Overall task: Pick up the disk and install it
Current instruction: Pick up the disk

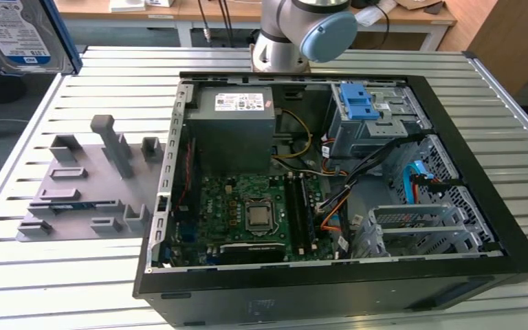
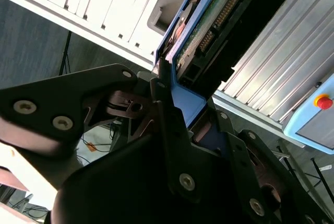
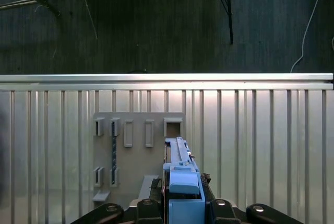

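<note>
Gripper (image 3: 183,195), black, is clamped tight on the flat silver hard drive with blue plastic side rails (image 1: 21,34), held edge-on in the air at the exterior view's upper left. Pretty sure it hangs over the grey slotted holder plate (image 3: 138,156) on the slatted metal table (image 3: 261,140).

1. The arm (image 1: 287,38) is being shown in the exterior view by its grey base joints, standing upright.
2. The claw (image 3: 182,203) is being held closed, its dark fingers (image 2: 163,104) being pressed on the disk (image 2: 209,20).
3. In the first wrist view, the claw is being held above the desk (image 3: 261,140), pointing down.
</note>
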Motion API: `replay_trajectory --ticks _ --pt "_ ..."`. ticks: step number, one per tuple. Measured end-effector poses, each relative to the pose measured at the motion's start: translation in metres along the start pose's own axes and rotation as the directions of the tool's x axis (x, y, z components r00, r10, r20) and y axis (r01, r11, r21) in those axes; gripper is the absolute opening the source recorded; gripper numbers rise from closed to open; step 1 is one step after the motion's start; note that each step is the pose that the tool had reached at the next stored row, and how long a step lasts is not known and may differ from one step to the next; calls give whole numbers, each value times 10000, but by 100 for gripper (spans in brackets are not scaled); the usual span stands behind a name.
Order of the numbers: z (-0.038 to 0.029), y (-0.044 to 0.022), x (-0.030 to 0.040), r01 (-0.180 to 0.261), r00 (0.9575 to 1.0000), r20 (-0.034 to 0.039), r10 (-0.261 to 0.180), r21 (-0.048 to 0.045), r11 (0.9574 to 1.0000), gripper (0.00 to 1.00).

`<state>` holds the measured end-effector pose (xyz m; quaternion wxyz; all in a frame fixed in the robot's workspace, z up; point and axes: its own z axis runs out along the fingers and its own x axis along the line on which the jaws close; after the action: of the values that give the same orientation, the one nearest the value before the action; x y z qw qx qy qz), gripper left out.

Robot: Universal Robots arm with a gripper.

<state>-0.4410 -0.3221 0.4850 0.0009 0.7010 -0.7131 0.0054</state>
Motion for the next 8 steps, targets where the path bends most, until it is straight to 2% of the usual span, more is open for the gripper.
replay_trajectory --ticks 8 --pt "0 -66 -1 0 10000 0 0 -1 10000 36"
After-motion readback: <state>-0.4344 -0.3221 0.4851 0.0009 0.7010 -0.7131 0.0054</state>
